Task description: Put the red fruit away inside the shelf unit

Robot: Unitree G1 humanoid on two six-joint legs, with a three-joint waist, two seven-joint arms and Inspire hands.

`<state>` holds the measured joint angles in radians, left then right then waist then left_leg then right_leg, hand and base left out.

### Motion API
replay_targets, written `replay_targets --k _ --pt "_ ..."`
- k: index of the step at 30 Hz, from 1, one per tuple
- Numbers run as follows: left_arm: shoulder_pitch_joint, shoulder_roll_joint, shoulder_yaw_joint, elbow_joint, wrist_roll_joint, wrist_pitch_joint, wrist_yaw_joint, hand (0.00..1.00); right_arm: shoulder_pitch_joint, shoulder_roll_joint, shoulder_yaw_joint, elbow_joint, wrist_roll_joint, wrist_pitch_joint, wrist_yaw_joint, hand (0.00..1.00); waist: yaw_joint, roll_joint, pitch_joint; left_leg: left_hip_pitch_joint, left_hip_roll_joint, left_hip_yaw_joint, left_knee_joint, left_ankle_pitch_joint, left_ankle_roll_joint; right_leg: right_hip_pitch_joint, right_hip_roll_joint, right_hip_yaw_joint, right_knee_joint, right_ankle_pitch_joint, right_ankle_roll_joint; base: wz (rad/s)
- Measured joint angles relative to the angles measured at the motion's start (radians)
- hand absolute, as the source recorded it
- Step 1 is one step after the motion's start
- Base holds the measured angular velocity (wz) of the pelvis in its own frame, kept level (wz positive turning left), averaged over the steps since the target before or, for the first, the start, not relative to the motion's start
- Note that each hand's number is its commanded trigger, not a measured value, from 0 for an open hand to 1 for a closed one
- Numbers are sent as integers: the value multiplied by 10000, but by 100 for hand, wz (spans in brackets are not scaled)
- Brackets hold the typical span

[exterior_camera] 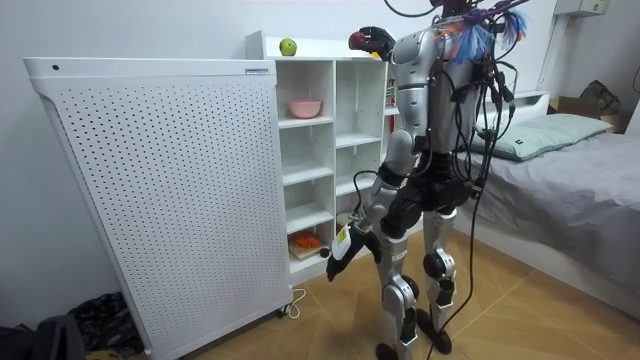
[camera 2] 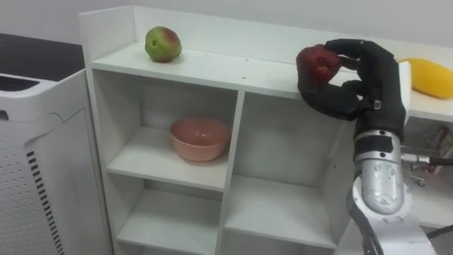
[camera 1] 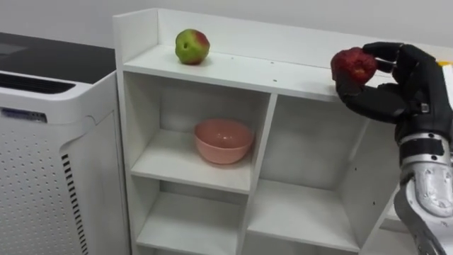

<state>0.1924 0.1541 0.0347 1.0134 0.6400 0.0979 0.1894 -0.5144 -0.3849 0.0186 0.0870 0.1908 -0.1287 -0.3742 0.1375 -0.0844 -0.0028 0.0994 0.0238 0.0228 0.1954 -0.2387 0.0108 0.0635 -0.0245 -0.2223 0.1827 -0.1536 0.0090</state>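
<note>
In the left eye view the right hand (camera 1: 405,81) is raised to the top board of the white closet (camera 1: 269,71), its fingers and thumb curled round a red apple (camera 1: 353,65). The apple hangs at the board's front edge, and whether it touches the board I cannot tell. I read this as the carry just short of setting down. A green-and-red apple (camera 1: 192,46) stands on the same board toward its left end, well apart from the red one, so the top seems to serve as the row for fruit. A pink bowl (camera 1: 224,140) sits in the upper left compartment, and a white perforated appliance (camera 1: 49,170) stands against the closet's left side. In the room view the robot stands upright, close before the closet. Its right arm is lifted high because the top board lies about level with its shoulders. The left hand (exterior_camera: 338,262) hangs low by its thigh, idle and open. Something orange (exterior_camera: 305,241) lies on a low shelf, and a bed (exterior_camera: 560,190) stands behind the robot. In the right eye view a yellow fruit (camera 2: 430,76) lies on the top board just to the right of the hand. The bare stretch between it and the green-and-red apple therefore looks like the likely spot for the red apple. The hand cradles the apple from below and from the side, which should let it be lowered onto the board.
</note>
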Motion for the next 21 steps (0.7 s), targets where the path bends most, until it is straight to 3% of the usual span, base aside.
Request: replay_targets --k 8,15,17,21 --pt "-7 41 -18 107 -106 -185 433 0 1565 32 414 -1856 189 -5 1260 100 -69 167 -16 135 19 335 -62 5 4 -62 54 587 42 35 -51 -13" --pt "-20 9 -321 394 -46 -297 428 0 2767 878 516 -2564 181 -36 2161 100 -244 374 -20 159 108 550 -151 29 -43 -161 181 813 38 105 -144 -10" --pt "-48 -7 -482 529 -156 -384 438 0 3096 970 730 -2567 220 -31 2308 100 -247 396 -61 146 120 626 -157 30 -44 -214 192 867 57 120 -144 -13" --pt "-157 3 -803 716 -220 -418 663 0 3491 1215 1045 -2566 360 -30 2607 100 -326 459 -58 -61 152 714 -152 36 -54 -437 213 922 65 183 -155 -6"
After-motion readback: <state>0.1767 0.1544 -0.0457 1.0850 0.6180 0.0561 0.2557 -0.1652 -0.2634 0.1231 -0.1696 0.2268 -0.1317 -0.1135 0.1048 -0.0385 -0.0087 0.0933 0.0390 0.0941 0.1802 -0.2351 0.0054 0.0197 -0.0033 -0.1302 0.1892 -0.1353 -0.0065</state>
